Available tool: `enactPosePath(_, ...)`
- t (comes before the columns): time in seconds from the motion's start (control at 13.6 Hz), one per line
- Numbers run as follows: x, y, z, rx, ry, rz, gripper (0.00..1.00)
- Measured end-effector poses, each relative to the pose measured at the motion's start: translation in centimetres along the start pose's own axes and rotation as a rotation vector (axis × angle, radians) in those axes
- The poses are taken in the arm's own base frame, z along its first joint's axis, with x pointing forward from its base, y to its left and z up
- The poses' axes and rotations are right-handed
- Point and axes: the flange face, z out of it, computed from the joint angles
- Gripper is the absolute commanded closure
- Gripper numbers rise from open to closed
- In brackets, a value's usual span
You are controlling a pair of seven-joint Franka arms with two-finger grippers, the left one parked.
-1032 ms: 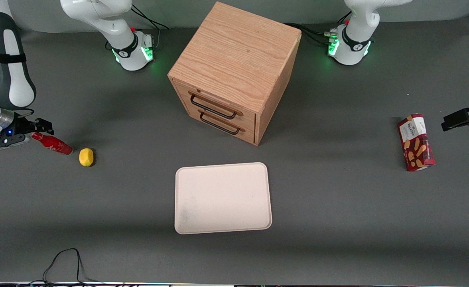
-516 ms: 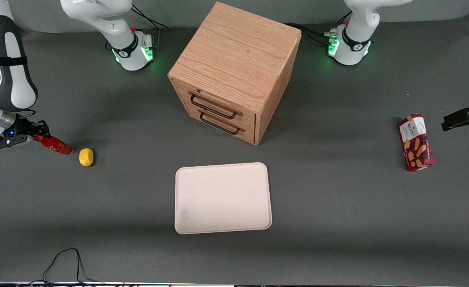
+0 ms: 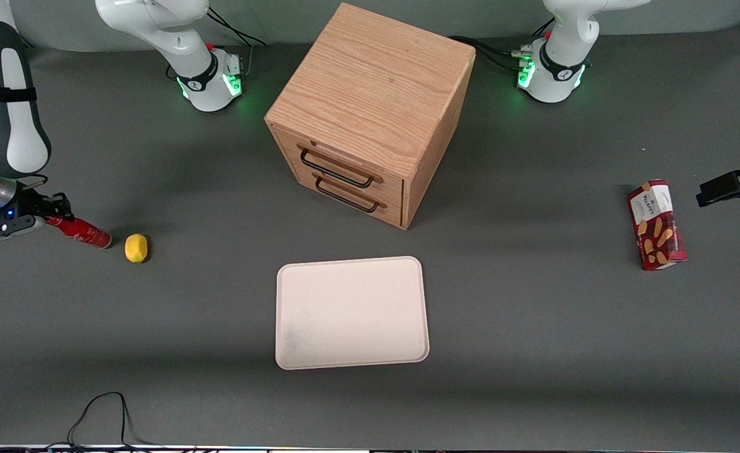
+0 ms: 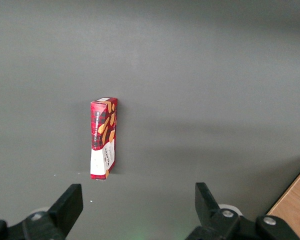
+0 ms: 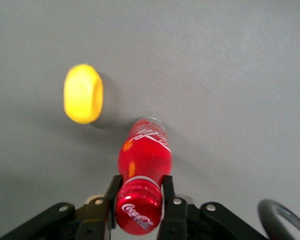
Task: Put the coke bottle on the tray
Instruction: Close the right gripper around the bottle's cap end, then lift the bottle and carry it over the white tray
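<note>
Right wrist view: gripper (image 5: 138, 200) is clamping the coke bottle (image 5: 143, 170) at its cap end, beside a lemon (image 5: 83, 93); not lifted yet, next should be lifting it clear of the lemon and carrying it to the tray (image 3: 351, 311).

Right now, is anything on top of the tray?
Nothing: the tray shows only bare cream surface, none of it covered. The coke bottle lies toward the working arm's end of the table beside the lemon, its cap between the gripper fingers.
</note>
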Motion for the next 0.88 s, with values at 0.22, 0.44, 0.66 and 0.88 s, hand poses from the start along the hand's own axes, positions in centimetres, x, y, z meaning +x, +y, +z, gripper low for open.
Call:
enactPosePath(0.22,4.5,-2.1,-5.3,0.030,-0.007,-0.014,1.00)
enactPosePath(0.44,9.7,-6.6,-12.2,0.048,-0.011,0.011,1.00)
enactPosePath(0.66,14.2,-12.5,-19.0,0.051,-0.010,0.020,1.00)
enactPosePath(0.88,18.8,-18.0,-23.0,0.051,-0.024,0.035,1.00)
